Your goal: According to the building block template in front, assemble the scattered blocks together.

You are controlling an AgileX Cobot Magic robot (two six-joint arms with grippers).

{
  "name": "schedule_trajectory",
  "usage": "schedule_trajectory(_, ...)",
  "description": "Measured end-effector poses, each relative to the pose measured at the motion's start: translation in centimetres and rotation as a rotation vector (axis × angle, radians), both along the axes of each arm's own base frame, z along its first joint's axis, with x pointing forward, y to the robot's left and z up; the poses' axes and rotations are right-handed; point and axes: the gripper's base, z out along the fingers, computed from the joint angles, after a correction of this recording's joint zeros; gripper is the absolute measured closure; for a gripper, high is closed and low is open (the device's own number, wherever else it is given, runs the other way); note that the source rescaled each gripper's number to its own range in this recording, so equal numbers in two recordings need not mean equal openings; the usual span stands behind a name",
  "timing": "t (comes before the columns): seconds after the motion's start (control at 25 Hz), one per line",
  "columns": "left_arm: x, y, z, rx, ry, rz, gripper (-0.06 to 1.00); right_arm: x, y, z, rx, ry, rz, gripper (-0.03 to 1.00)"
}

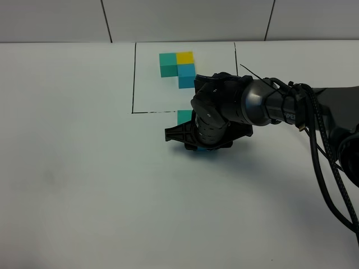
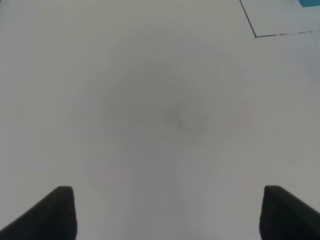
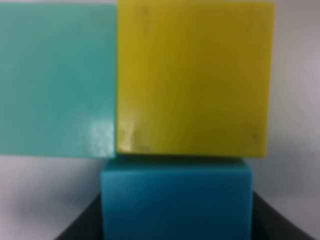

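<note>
1. Right gripper hangs low over the table, just outside the near edge of the black frame. Its jaws are shut on the blue block, which the right wrist view shows pinched between two dark fingers.
2. Butted against that block on its far side is the yellow block, and the teal-green block sits flush beside the yellow one — an L, as far as the blurred close-up shows.
3. From above, only a corner of teal-green at the frame line and a sliver of blue under the wrist are visible; the arm hides the rest.
4. Beyond them, inside the frame, sits the building block template.
5. Left gripper stands open over bare table, holding nothing — well off to the side, so the right arm is the nearer one.
6. Probably what is left is to let go and lift straight up; any sideways drag could pull the blue block away from the yellow.
</note>
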Motion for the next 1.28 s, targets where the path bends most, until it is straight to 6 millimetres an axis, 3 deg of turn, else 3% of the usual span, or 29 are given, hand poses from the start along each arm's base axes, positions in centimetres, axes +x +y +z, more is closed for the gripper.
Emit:
schedule_trajectory(0.52,0.0,0.0,0.0,0.000,0.000,0.000,0.23,0.0,0.0,0.0,0.001,0.000,0.000,0.94)
schedule_trajectory(0.56,0.0,0.0,0.0,0.000,0.000,0.000,0.23,0.0,0.0,0.0,0.001,0.000,0.000,0.91)
schedule_trajectory(0.64,0.0,0.0,0.0,0.000,0.000,0.000,0.23,0.0,0.0,0.0,0.002,-0.005,0.005,0.75)
schedule_trajectory(0.8,0.0,0.0,0.0,0.000,0.000,0.000,0.23,0.1,-0.1,0.3,-0.004,-0.009,0.019,0.20)
schedule_trajectory(0.88,0.0,0.0,0.0,0.000,0.000,0.000,0.23,-0.1,-0.4,0.6,-0.020,0.003,0.022,0.05)
schedule_trajectory(1.08,0.0,0.0,0.0,0.000,0.000,0.000,0.23,-0.4,-1.5,4.1,-0.052,-0.005,0.054,-0.02)
schedule_trajectory(1.28,0.0,0.0,0.0,0.000,0.000,0.000,0.23,-0.5,-4.6,8.3,-0.064,-0.023,0.077,-0.03)
